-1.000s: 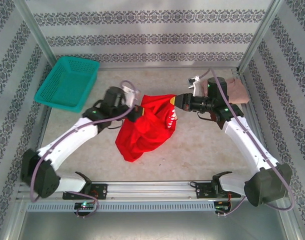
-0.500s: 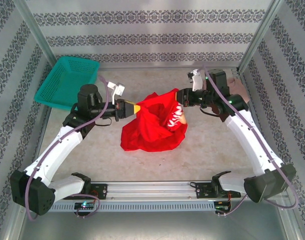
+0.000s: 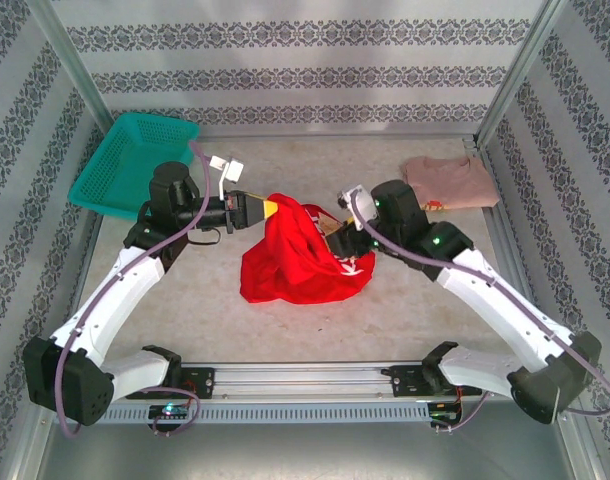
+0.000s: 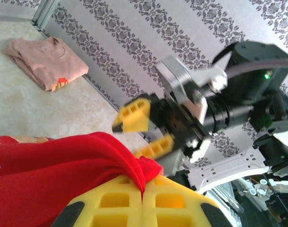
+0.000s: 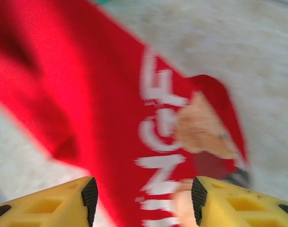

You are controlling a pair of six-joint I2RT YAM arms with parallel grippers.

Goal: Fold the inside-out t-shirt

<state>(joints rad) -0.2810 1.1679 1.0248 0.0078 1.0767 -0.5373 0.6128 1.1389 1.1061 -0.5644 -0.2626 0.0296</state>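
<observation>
L pincer [image 4: 143, 189] is clenched on a thin ridge of the red tee [image 3: 300, 265], w/ the cloth nipped right at the fingertips. Rest of the tee hangs below and beyond those tips, its bulk heaped on the table [image 3: 405, 320]. R pincer [image 5: 141, 198] is released, jaws apart w/ nothing between them. It hovers just over the tee's printed side, white lettering [image 5: 158, 137] right ahead of its tips. In the L wrist view, R pincer sits just past the L tips, near but apart.

Risks, as I judge them:
- Shallow pinch on L: only an edge fold is held. A pull up or sideways against the heap's drag could slip the cloth out, and the tee would drop back in a lump.
- Tee is crumpled, w/ several layers under R pincer. If it shuts where it is, it prob. grabs 2+ layers or a mid-panel fold, not a hem or shoulder. The tee then won't spread flat and the fold comes out skewed.
- The pincers are close. If R comes in next to the L tips, fingers could clash or knock the cloth out of L's hold.
- R wrist view is blurred, so can't tell which layer lies under its tips.
- Pink shirt [image 3: 450, 182] lies well off behind R pincer, and teal basket [image 3: 135, 165] behind L pincer. A wide spreading sweep could brush either, but odds are low.
</observation>
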